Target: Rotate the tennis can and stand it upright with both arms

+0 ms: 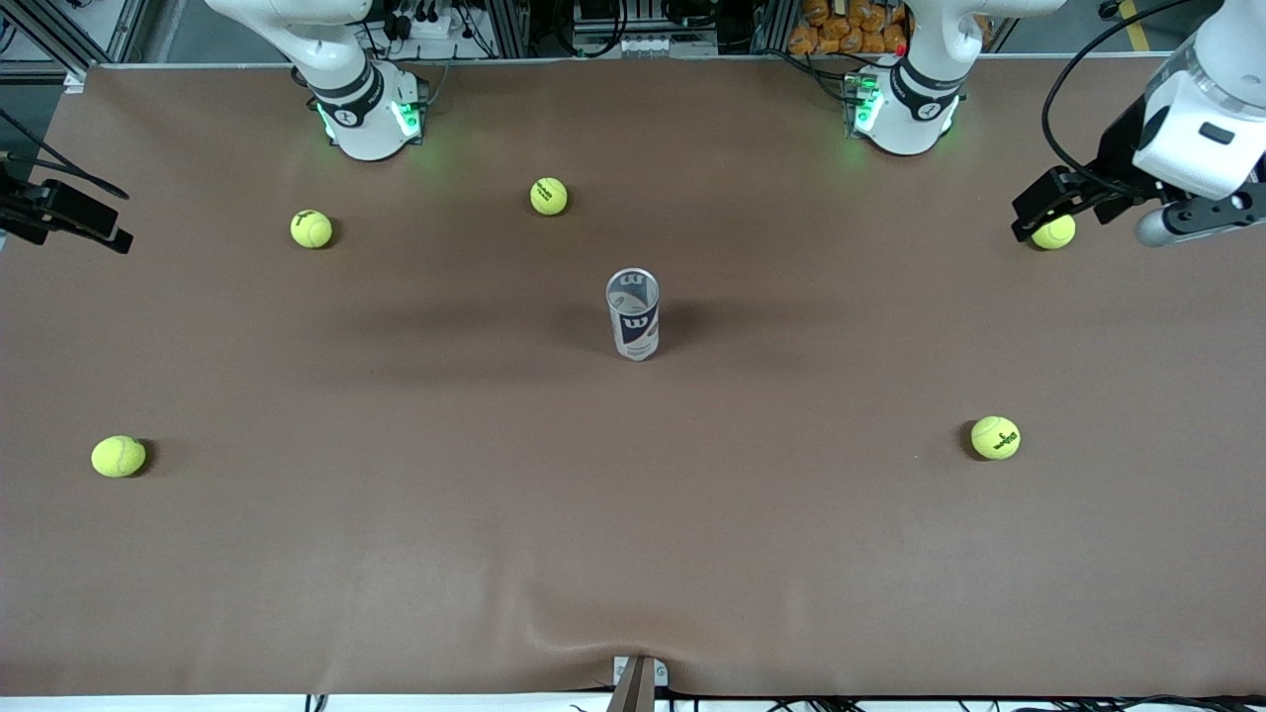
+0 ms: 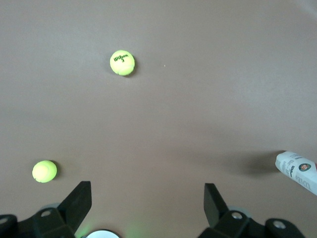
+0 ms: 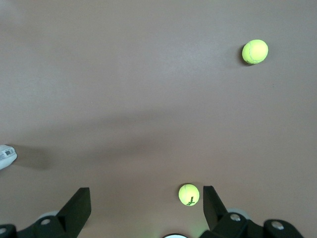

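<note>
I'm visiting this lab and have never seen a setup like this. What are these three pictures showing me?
Two white robot arms stand at a brown table. The wide picture looks down from a camera facing them; the other two come from cameras on each arm's wrist. The left gripper hangs open over its end of the table, by a tennis ball. The right gripper is open at the other end. Neither holds anything. A tennis can stands mid-table, four more balls scattered around.

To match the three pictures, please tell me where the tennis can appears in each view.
Front view: the tennis can stands upright mid-table.
Left wrist view: part of the can shows at the picture's edge.
Right wrist view: only a sliver shows at the edge.
Shared landmark: the brown table cover.
</note>
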Robot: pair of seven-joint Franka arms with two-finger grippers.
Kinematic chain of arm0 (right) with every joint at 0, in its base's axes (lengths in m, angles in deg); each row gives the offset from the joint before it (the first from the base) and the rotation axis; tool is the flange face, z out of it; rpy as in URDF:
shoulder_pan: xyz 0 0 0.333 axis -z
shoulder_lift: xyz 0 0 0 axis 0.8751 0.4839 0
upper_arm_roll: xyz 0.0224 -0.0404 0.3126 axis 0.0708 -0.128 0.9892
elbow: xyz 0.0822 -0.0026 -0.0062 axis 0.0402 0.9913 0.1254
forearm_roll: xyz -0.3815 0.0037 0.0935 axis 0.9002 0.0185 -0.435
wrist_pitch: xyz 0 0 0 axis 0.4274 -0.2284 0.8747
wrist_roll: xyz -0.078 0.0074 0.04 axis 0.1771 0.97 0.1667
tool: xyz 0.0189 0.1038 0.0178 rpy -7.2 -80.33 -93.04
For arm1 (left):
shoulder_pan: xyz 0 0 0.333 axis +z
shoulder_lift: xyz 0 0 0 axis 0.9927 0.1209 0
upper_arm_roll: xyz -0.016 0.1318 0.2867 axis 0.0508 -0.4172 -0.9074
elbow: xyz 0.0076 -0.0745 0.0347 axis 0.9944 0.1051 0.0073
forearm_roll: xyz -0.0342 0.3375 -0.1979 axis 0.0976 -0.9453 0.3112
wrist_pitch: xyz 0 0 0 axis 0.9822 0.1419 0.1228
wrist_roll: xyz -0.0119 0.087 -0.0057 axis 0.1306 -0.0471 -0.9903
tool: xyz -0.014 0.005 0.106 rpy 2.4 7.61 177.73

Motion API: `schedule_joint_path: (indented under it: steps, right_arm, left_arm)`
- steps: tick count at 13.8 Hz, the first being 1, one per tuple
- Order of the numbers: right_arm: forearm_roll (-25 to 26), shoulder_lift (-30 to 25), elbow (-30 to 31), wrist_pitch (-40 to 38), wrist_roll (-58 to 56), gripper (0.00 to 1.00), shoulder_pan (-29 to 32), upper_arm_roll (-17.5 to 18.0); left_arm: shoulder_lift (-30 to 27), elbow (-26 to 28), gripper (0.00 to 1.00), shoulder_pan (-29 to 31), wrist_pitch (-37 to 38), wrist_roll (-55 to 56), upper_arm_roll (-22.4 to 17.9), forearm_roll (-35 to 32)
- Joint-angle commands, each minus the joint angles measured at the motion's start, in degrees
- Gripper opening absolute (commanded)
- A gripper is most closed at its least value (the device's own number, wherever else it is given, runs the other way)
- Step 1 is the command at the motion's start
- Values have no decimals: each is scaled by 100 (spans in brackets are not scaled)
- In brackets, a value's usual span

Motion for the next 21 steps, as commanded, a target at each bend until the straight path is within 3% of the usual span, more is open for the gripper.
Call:
schedule_joint_path:
  steps: [1,21]
  right_arm:
    - [-127,-45,-34,-49,66,100,141,87]
    - [-118,-45,-34,-49,66,100,141,87]
  left_arm:
    - [-35,-211,100,220,226,-405,29,-132]
    - [36,-449,100,379,596,-951,11,-273]
